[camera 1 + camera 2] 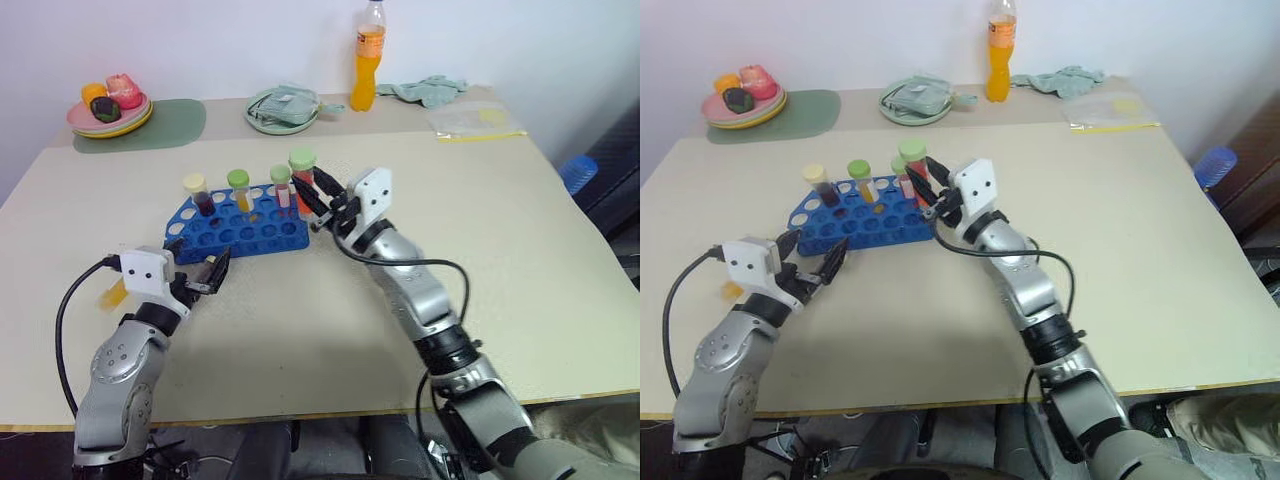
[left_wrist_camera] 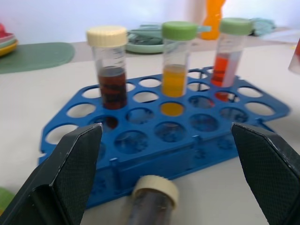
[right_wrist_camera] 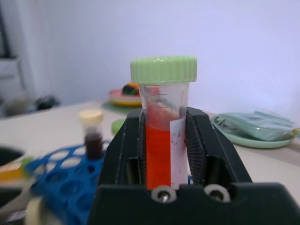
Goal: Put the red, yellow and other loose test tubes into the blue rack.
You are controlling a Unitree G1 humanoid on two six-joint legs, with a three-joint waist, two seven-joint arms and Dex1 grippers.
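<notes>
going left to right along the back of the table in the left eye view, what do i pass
stack of plates with fruit → pale green plate → orange drink bottle → green cloth → clear plastic bag

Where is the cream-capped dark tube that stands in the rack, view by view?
Left eye view: cream-capped dark tube at the far left end of the blue rack.
Right eye view: same end.
Left wrist view: beside the yellow tube, beyond the open left pincer.
Right wrist view: behind the right pincer, which grips the red tube.
Shared landmark: the blue rack.
</notes>
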